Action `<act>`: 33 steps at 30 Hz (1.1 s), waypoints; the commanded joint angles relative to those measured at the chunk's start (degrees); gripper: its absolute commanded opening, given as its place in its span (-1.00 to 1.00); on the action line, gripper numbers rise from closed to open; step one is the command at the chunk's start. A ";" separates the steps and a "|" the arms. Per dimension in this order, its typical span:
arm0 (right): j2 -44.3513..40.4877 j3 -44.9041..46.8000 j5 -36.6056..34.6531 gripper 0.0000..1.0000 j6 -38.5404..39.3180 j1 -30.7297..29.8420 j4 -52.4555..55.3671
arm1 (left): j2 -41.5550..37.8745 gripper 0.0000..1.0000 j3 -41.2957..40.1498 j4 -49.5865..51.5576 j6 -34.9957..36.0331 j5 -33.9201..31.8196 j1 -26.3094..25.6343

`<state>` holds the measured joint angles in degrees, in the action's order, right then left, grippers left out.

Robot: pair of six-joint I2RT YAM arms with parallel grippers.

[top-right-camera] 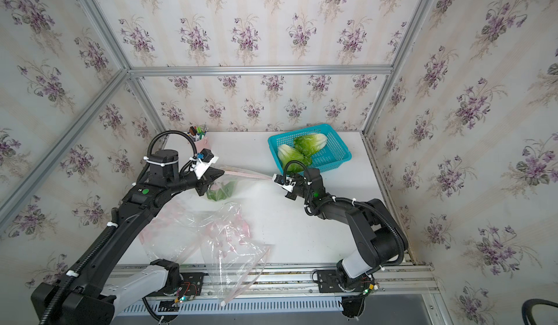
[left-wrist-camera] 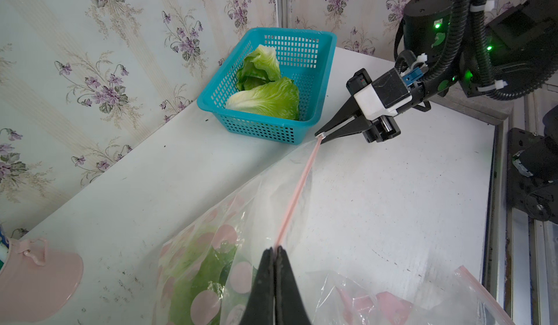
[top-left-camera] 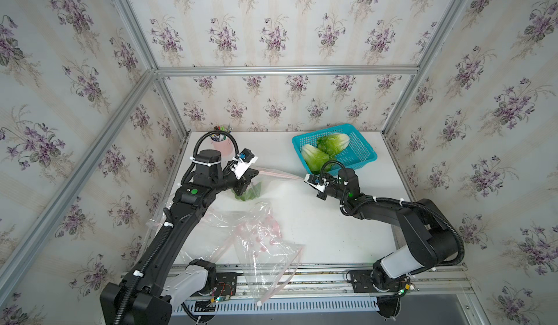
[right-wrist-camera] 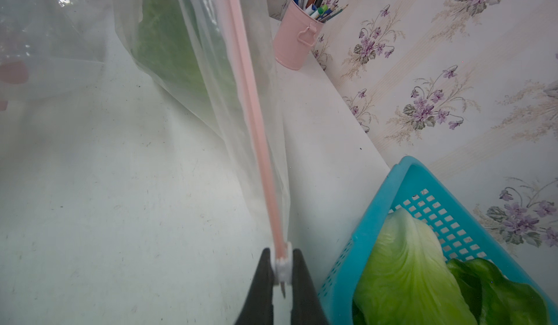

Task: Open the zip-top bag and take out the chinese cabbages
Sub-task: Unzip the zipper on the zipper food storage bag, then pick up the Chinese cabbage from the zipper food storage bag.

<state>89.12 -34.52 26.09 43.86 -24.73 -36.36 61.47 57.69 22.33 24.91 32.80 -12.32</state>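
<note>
Left wrist: cabbage in bag, beside left jaws.

Robot test booth, aluminium frame, floral wallpaper panels, white tabletop, arms on base rail

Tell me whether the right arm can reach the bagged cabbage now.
Probably not: the right tool is clamped on the zip slider, and the cabbage lies inside the zip-top bag beside the left tool.
</note>
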 commanded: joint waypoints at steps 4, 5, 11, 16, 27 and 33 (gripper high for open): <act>-2.35 0.51 -3.77 0.11 -1.93 0.22 5.50 | 0.20 -1.00 0.32 -4.57 -0.99 0.98 0.22; -3.38 0.60 -3.54 0.20 -2.77 -0.01 5.15 | 0.39 -1.00 0.38 -4.55 -1.13 1.41 0.19; -12.08 3.70 -1.06 0.44 -16.03 -2.29 -1.99 | 1.98 -1.00 0.24 -4.57 -2.51 2.92 -2.45; -19.40 8.85 -7.88 0.02 -39.03 -3.22 -10.75 | 1.98 -1.00 -1.42 -4.55 -3.88 0.96 -6.72; -18.10 -2.07 -9.47 -0.45 -60.20 -3.22 21.85 | 1.24 -1.00 -4.81 -4.42 -6.68 -4.27 -14.74; -17.45 4.46 -5.92 -0.51 -65.33 -3.22 17.06 | 1.50 -1.00 -5.66 -3.90 -7.15 -6.57 -17.51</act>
<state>71.26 -30.74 17.69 -16.95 -27.94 -19.03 62.87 52.18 19.03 18.68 27.62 -29.21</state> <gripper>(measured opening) 0.253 0.048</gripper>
